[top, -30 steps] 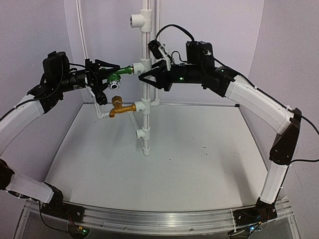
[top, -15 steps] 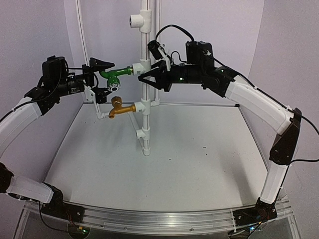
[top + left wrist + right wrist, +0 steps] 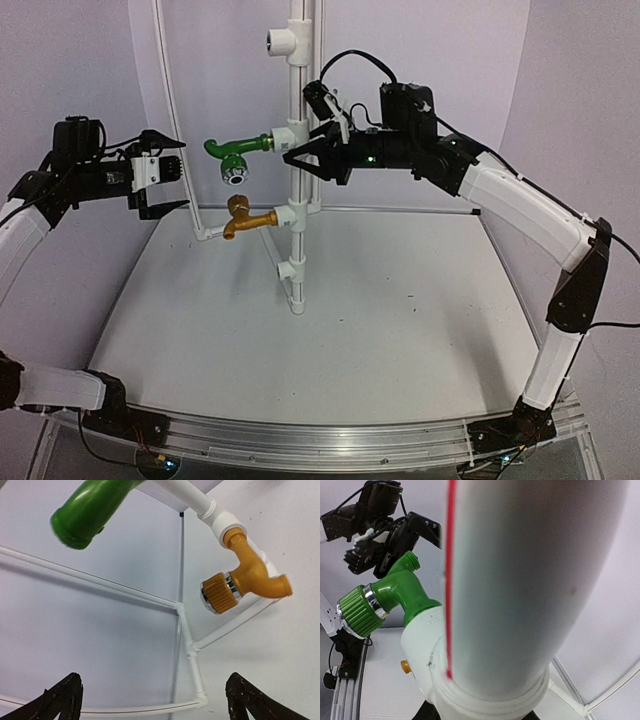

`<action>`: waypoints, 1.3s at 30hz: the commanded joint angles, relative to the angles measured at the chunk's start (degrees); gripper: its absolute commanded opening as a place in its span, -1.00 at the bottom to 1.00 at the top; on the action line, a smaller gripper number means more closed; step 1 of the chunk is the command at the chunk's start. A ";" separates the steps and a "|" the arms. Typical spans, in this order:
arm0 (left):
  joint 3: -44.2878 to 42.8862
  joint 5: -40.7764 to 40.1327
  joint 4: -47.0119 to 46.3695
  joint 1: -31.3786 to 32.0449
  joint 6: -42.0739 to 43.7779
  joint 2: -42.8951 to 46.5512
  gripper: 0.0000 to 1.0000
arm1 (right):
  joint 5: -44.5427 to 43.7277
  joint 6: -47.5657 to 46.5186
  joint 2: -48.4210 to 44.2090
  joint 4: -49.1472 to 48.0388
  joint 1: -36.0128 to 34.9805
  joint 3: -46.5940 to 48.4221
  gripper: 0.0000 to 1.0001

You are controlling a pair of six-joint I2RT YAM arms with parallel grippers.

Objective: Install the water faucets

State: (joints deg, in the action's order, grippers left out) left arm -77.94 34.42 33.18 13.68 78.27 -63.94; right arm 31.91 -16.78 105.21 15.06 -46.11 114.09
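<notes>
The green faucet (image 3: 233, 155) sticks out leftward from a white T-fitting (image 3: 290, 135) on the upright pipe (image 3: 296, 90), handle facing down. Below it the golden faucet (image 3: 245, 214) sits in a lower fitting. My left gripper (image 3: 182, 174) hangs open to the left of the green faucet, well apart from it and holding nothing. In the left wrist view the green faucet (image 3: 90, 510) and golden faucet (image 3: 245, 577) lie above my wide-apart fingertips (image 3: 65, 697). My right gripper (image 3: 300, 155) is shut on the T-fitting (image 3: 425, 645) from the right, with the green faucet (image 3: 385, 597) just beyond it.
A spare T-fitting (image 3: 281, 40) sits higher on the pipe and another (image 3: 288, 268) near its foot. Thin white tubing (image 3: 172, 110) runs up the back left wall and along the floor corner. The white table (image 3: 380, 320) is walled at the back and both sides.
My left gripper has opened, let go of the green faucet and drawn back to the left. The green faucet stays in its fitting. The right arm has barely moved.
</notes>
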 commanded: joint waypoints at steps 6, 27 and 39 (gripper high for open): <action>-17.41 19.94 16.19 -1.69 -56.68 -5.37 0.99 | -1.04 -8.18 -3.32 0.58 0.94 2.60 -1.00; -1.85 40.00 -25.04 -4.41 -128.80 -3.73 0.84 | -3.98 -4.00 -0.35 0.49 0.97 5.13 -1.00; -2.12 35.08 -29.63 4.97 -125.16 -8.44 0.69 | -2.30 -4.55 1.07 0.40 0.95 5.15 -1.00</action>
State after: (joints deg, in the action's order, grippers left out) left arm -77.97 71.79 7.35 16.14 -47.03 -70.69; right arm 31.67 -17.91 105.99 17.26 -45.89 116.14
